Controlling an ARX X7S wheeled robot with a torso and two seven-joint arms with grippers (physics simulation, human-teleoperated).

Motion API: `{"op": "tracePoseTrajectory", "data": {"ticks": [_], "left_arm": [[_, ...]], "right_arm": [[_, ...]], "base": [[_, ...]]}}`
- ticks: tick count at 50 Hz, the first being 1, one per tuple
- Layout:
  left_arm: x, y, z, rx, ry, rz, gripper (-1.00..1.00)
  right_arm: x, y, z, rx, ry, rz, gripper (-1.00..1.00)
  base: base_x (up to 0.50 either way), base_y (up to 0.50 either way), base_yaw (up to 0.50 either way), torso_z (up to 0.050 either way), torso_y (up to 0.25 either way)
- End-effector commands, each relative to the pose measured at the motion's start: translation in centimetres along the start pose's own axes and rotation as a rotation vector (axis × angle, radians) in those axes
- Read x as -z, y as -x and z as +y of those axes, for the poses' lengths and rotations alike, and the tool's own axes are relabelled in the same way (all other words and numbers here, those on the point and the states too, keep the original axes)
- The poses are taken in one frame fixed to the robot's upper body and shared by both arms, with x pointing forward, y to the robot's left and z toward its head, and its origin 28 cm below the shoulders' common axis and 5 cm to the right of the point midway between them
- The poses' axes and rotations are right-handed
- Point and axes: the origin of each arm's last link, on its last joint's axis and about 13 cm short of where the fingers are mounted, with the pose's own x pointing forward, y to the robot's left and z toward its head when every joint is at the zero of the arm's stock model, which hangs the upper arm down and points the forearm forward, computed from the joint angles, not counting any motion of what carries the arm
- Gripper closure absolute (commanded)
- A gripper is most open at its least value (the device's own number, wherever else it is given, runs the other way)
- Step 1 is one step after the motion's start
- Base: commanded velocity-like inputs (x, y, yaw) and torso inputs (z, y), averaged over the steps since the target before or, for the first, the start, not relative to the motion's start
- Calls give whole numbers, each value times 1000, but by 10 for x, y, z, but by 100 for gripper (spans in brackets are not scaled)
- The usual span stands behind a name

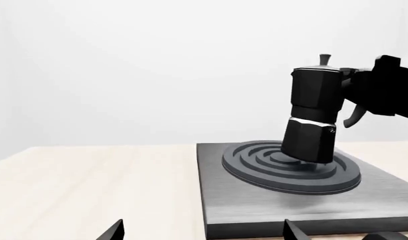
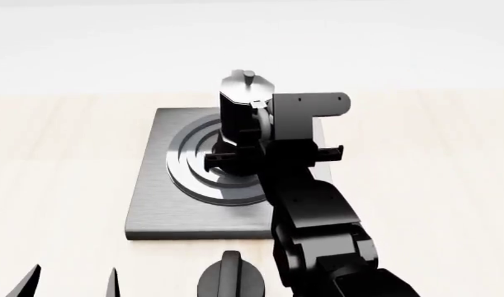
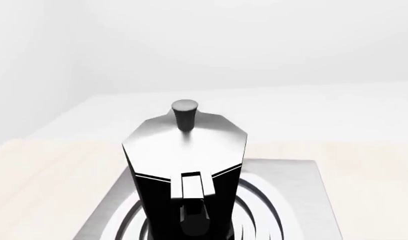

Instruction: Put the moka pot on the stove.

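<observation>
Left wrist view: the pot (image 1: 313, 116) is held just above the raised rings of the stove (image 1: 257, 200), leaning a little, its base over the inner rings. The right gripper (image 1: 364, 95) reaches in from the side at the pot's upper half, where the handle is; black on black hides the fingers. The stove lies on a pale wooden table (image 1: 90, 185). Two dark tips of the left gripper (image 1: 200, 232) show at the frame's edge, set well apart with nothing between them.

Head view: the stove (image 2: 157, 204) sits at the middle of the table (image 2: 54, 154), with the pot (image 2: 242, 108) just above the rings, toward the far right of them. The right gripper (image 2: 256, 133) comes from the near side and meets the pot at its near right face, by the handle; its fingers are lost against the pot. A round black dial (image 2: 232, 278) lies on the table just near of the stove. The left gripper (image 2: 70, 281) is at the near left, its two fingers spread and empty, well apart from the stove.

Right wrist view: the pot (image 3: 183, 150) fills the middle, silver lid and knob up, handle facing the camera. The stove (image 3: 304, 210) spreads beneath it. The gripper's fingers are not seen.
</observation>
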Motion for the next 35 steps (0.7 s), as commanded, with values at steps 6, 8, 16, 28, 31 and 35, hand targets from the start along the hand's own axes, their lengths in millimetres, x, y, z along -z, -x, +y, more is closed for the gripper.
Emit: {"op": "tracePoseTrajectory", "data": {"ticks": [6, 8, 16, 28, 31, 35], "left_arm": [[0, 0, 0, 1, 13, -9, -100], [0, 0, 0, 1, 12, -9, -100], [0, 0, 0, 1, 13, -9, -100], [0, 0, 0, 1, 15, -9, -100], [0, 0, 0, 1, 16, -9, -100], [0, 0, 0, 0, 17, -8, -100]], "right_arm": [[-1, 0, 1, -9, 6, -8, 100], [-1, 0, 1, -8, 8, -7, 100], [1, 0, 1, -8, 5, 1, 100], [5, 1, 1, -8, 6, 10, 100], [5, 1, 1, -10, 8, 11, 100], [8, 2, 0, -9, 7, 17, 100]], "base": [[0, 0, 0, 2, 0], [0, 0, 0, 0, 5], [0, 0, 0, 0, 0], [0, 0, 0, 0, 2], [0, 0, 0, 0, 0], [0, 0, 0, 0, 0]]}}
